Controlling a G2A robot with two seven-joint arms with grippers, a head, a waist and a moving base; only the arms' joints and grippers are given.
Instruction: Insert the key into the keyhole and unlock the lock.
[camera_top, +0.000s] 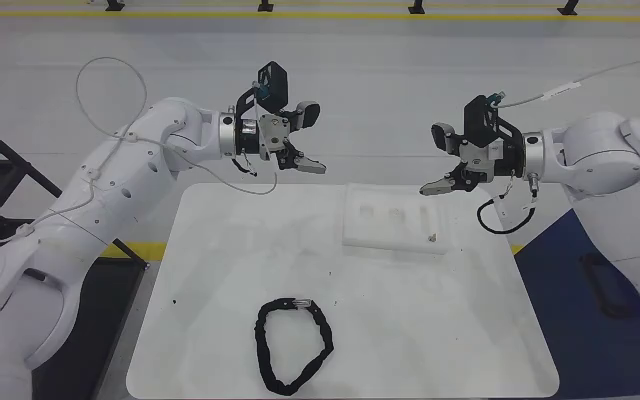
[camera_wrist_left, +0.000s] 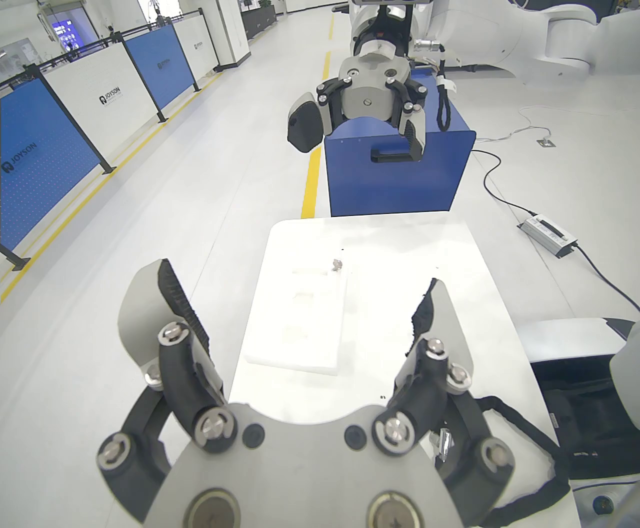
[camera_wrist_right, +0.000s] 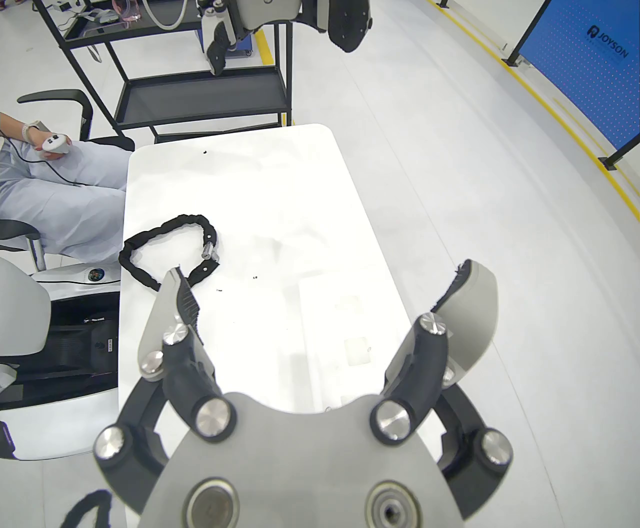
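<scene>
The small silvery metal key (camera_top: 432, 238) is lying on the white foam tray (camera_top: 380, 232), at the tray's corner nearest the right arm. Nothing is touching it. The black fabric-sleeved chain lock (camera_top: 262, 345) is resting as a closed loop on the white worktop (camera_top: 420, 320), well apart from the tray and nearer the robot's body. Its silver lock cylinder (camera_top: 293, 303) is joining the two chain ends on the side facing the tray. Which way the keyhole is pointing cannot be told.

As far as the views are showing, the task is only beginning. The key is not picked up or inserted, and the lock is looking fastened, so grasping, aligning, inserting and turning are all left to do.

The left gripper (camera_top: 310, 140) is hanging above the far left edge of the worktop, its fingers spread wide and holding nothing. The right gripper (camera_top: 438, 160) is hovering beyond the tray's far right corner, likewise spread wide and empty. The key is lying below and just toward the robot from the right gripper, making it the nearer of the two. The chain lock is lying closer to the left gripper's side.
</scene>
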